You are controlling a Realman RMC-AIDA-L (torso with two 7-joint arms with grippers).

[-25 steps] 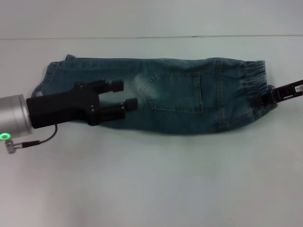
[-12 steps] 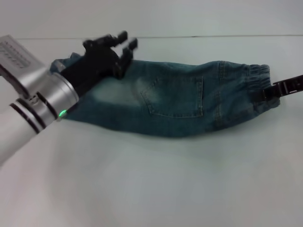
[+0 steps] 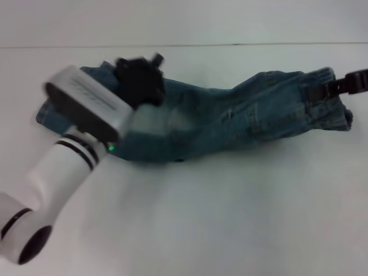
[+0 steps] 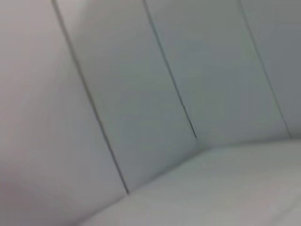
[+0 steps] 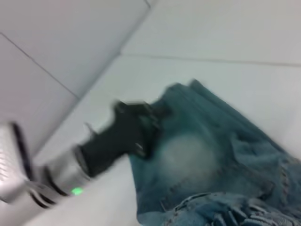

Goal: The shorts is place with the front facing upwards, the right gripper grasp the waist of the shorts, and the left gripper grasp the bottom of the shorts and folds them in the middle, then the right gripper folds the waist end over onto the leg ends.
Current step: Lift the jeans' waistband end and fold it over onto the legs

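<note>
The denim shorts lie folded lengthwise across the white table. The ruched waist at the right end is lifted and bunched, with the right gripper shut on it. The leg ends rest on the table at the left, partly hidden by my left arm. The left gripper hovers over the leg part near its far edge. In the right wrist view, the left gripper shows against the shorts, with the gathered waist close to the camera. The left wrist view shows none of these.
My white left arm slants across the near left of the table. Grey wall panels stand behind the table's far edge.
The right gripper has raised the waist off the table and drawn it inward, rumpling the shorts. The left arm has swung across and turned, its gripper now pointing toward the far edge.
</note>
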